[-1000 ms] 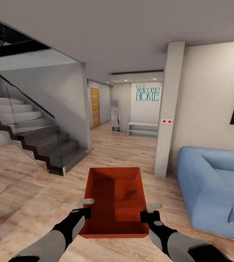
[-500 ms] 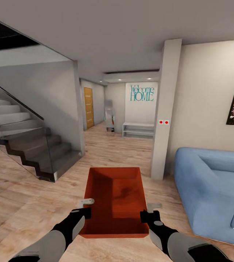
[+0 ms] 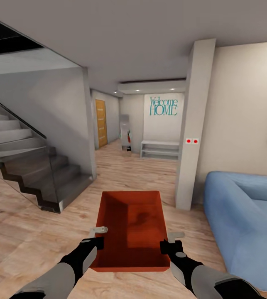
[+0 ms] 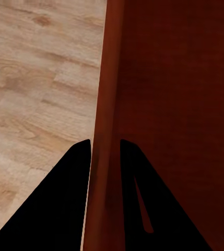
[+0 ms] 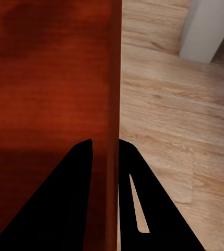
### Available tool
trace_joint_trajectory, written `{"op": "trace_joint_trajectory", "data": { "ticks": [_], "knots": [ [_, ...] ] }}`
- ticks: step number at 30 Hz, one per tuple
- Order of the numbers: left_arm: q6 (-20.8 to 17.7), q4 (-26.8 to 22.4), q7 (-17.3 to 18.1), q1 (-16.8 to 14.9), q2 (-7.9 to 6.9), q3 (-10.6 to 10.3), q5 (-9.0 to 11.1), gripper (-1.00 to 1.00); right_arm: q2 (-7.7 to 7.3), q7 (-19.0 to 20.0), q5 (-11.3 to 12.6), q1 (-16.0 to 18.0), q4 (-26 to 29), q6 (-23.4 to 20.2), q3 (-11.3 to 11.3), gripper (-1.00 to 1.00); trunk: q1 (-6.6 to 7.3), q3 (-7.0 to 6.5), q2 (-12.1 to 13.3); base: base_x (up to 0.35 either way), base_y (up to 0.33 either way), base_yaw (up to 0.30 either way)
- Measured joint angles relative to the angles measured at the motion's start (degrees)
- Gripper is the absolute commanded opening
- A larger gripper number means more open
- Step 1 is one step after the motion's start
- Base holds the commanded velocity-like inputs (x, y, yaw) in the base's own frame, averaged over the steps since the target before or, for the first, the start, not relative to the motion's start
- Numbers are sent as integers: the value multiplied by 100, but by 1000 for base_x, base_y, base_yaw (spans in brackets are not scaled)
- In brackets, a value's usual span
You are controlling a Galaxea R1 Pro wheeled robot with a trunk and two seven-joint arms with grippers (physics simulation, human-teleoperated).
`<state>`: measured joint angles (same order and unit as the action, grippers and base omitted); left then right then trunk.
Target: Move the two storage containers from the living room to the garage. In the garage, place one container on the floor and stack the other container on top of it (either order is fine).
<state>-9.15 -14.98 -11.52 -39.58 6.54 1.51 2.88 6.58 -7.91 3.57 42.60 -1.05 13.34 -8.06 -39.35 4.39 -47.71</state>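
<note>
- Storage container (image 3: 133, 232) held up between both arms over the wood plank floor (image 3: 21, 236), living room.
- Left gripper (image 4: 105, 144) jaws pinch its left wall; right gripper (image 5: 105, 142) jaws pinch its right wall.
- Blue sofa (image 3: 245, 220) at right, staircase (image 3: 29, 166) at left.

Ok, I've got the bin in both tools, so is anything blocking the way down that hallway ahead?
Nothing visible does. The storage container hangs over bare plank floor running to the hallway. The staircase stands left of that path, the pillar and blue sofa right.
</note>
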Motion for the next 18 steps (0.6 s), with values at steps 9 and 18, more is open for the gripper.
{"op": "trace_joint_trajectory", "data": {
  "ticks": [9,18],
  "knots": [
    [6,0,6,0,-1,1,0,-100,0,-1,1,0,2,4,-3,-100,0,0,0,321,72,0],
    [8,0,0,0,1,-1,0,-100,0,-1,7,0,0,8,-7,-100,0,0,0,321,71,0]
  ]
}}
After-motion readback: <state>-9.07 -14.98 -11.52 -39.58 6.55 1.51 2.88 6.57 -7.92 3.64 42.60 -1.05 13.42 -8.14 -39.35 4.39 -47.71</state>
